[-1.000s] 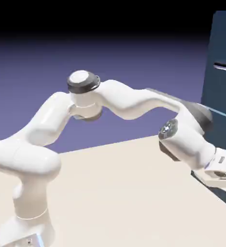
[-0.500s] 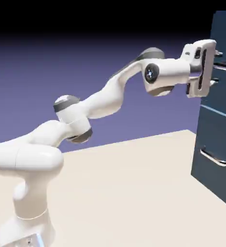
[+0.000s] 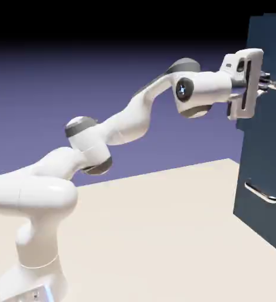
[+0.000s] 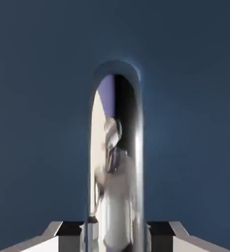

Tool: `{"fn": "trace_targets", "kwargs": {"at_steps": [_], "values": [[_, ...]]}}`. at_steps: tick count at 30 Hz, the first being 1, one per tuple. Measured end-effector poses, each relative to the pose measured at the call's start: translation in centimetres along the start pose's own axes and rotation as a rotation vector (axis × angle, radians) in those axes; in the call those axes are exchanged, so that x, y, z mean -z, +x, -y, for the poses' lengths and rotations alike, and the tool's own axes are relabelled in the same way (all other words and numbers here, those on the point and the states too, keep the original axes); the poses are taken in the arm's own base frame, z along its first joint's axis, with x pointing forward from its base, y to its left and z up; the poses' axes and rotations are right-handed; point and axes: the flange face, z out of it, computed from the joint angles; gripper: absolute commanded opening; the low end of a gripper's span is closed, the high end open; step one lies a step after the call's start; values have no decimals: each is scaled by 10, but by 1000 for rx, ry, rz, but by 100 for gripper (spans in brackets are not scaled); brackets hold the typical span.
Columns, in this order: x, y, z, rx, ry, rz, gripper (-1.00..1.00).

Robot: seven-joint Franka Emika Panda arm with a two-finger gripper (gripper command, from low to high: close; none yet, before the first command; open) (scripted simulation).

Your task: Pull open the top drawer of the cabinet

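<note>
One glossy white arm (image 3: pixel 105 133) of rounded, tube-like links with grey joint caps rises from the near left corner of the table (image 3: pixel 152 236), a flat, matte cream surface. Its base stands at that corner and the links run up and across toward the table's right edge.

One gripper (image 3: pixel 269 84) ends the arm, a flat white block with two small grey fingers pointing level at the cabinet. In the hand view the two grey fingertips (image 4: pixel 70 229) sit at either side of a polished silver bar handle (image 4: pixel 118 162), pressed in against it so the bar fills the gap between them. That bar is smooth, round-ended and mirror-bright, reflecting the white arm. The jaws are pinched on the handle.

One cabinet (image 3: pixel 264 171) stands at the table's right edge, a tall, dark navy box with flat, smooth fronts, cut off by the picture's right side. The top drawer (image 3: pixel 270 47) is its uppermost front, high on the cabinet at the gripper's level; in the exterior view its face appears to stand slightly forward of the front below. Two silver handles show in the exterior view: the one in the gripper and a second slim bar (image 3: pixel 262 193) lower down, on a lower front, well apart from the hand.
</note>
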Motion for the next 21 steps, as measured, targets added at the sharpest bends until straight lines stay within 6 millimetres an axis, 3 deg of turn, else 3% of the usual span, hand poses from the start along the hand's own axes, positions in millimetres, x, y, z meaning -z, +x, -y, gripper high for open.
{"fn": "trace_targets", "kwargs": {"at_steps": [9,17,18,20,21], "values": [[99,0,0,0,0,0,-100],[205,-1,0,0,0,0,-100],[218,-1,0,0,0,-1,100],[218,-1,0,0,-1,-3,100],[235,1,0,2,-3,-3,100]]}}
